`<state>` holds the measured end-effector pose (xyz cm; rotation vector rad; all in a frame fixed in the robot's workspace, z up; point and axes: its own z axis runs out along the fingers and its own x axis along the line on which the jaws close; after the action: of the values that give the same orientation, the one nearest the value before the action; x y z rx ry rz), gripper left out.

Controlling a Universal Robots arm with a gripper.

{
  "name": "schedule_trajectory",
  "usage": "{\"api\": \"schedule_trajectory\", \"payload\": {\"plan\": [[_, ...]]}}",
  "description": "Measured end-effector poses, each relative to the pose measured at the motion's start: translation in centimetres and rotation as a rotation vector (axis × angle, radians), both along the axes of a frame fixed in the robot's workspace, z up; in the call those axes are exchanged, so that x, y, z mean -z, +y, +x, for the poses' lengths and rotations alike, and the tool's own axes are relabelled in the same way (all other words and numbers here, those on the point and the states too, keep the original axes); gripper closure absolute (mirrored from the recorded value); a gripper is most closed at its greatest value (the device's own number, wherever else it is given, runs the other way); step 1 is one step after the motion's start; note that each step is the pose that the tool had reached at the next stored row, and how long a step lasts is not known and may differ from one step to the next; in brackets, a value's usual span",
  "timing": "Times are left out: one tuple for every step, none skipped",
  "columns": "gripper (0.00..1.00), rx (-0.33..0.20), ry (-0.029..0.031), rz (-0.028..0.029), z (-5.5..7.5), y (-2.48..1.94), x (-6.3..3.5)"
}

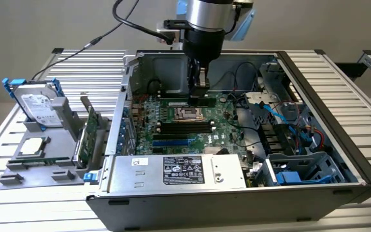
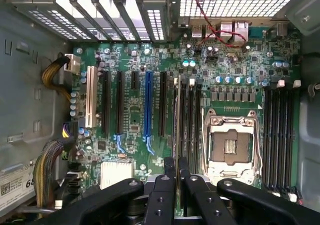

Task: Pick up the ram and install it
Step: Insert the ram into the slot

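Black matte fingers of the gripper (image 2: pixel 176 167) stand nearly together, pinching the ram (image 2: pixel 177 116), a thin green board seen edge-on as a pale sliver running straight out from the jaws. Its long axis lies parallel to the black memory slots (image 2: pixel 191 115) just beside it, next to the bare metal CPU socket (image 2: pixel 230 142). Beyond, the green motherboard (image 2: pixel 135 130) bristles with capacitors. In the exterior view the ram hangs low inside the grey steel case (image 1: pixel 237 212), apparently over the slots and not yet seated.
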<state>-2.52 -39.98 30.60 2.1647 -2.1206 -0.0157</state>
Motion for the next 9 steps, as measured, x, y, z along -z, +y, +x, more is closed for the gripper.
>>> {"api": "schedule_trajectory", "payload": {"plan": [[0.86,0.0,0.0,-0.0001,-0.1,0.0,0.21],[0.86,0.0,0.0,-0.0001,-0.2,0.0,0.38],[0.86,-0.001,0.0,-0.0001,-0.3,0.0,0.56],[0.86,-0.001,0.0,0.0,-0.4,0.0,0.75],[0.86,-0.001,0.0001,-0.0001,-0.5,0.0,0.92],[0.86,-0.002,0.0,-0.0002,-0.6,0.0,1.1],[0.86,-0.002,0.0,-0.0002,-0.6,0.0,1.28],[0.86,-0.002,0.0,-0.0002,-0.6,0.0,1.48],[0.86,-0.002,-0.0001,-0.0001,-0.6,0.0,1.66]]}}
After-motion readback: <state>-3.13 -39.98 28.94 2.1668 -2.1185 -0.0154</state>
